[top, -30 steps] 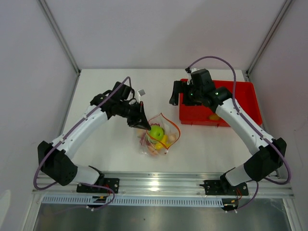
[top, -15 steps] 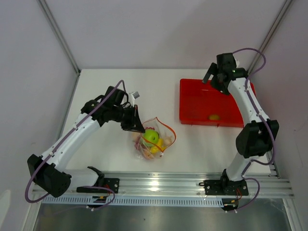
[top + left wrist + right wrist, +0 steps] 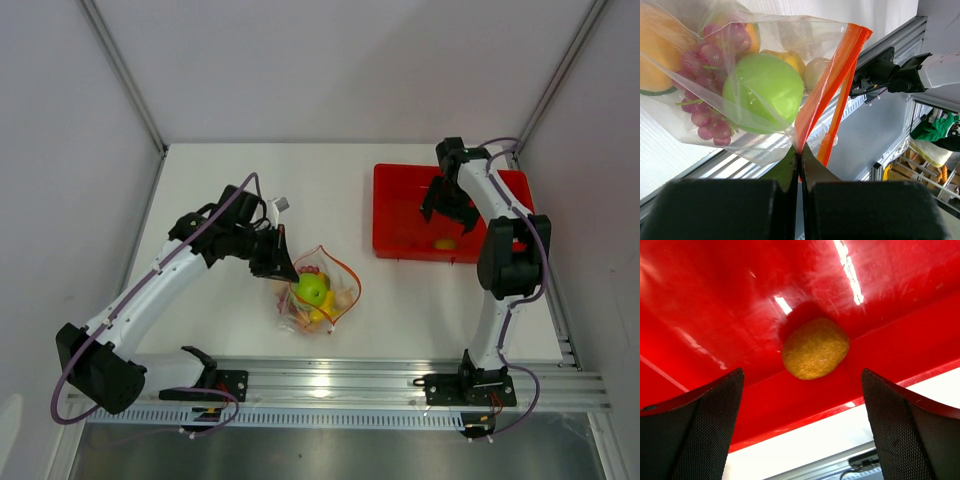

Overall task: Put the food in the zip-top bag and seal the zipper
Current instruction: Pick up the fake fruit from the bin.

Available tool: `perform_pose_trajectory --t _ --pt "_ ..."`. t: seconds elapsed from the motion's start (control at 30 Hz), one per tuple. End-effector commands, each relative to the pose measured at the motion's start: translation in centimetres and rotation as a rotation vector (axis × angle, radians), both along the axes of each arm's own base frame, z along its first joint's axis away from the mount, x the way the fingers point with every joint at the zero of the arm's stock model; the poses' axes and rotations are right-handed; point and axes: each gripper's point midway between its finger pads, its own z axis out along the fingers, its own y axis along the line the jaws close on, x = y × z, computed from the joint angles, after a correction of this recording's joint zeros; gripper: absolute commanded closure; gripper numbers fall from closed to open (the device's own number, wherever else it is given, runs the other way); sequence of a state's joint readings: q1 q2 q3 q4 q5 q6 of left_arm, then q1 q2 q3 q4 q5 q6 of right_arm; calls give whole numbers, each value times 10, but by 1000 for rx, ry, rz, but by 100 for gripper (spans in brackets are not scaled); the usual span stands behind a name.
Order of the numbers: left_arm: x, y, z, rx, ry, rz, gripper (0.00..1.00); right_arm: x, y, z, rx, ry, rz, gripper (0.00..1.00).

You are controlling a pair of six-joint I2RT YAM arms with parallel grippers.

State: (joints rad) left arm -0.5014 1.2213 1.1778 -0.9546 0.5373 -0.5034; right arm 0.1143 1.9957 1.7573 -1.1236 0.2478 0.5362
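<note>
Left arm stretches well above the tabletop (image 3: 220,180), and the left claw (image 3: 799,161) is pinched tight on the zipper (image 3: 832,75) partway along one side of the zip-top bag's open mouth. Beyond that pinch the two strips splay apart. Green apple (image 3: 762,90) and grapes (image 3: 705,117) sit inside. Over on the far side, the right arm folds over the red tray (image 3: 400,215) with the right claw (image 3: 444,207) spread wide, pointing down. The kiwi (image 3: 815,347) lies under the gap, against the tray's wall, untouched.
</note>
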Motion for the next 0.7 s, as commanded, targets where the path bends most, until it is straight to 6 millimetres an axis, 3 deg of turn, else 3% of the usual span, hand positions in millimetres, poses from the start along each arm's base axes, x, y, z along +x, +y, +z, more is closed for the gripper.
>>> perform_pose_trajectory --t 0.0,0.37,0.67 --pt "0 0 4 -15 -25 -23 99 -5 -7 -4 -34 10 25 1" --pt "1 1 3 -11 -18 -14 99 -20 -1 -45 -1 98 36 1" --pt "2 -1 -2 -17 -2 1 99 -20 4 -65 21 104 51 1"
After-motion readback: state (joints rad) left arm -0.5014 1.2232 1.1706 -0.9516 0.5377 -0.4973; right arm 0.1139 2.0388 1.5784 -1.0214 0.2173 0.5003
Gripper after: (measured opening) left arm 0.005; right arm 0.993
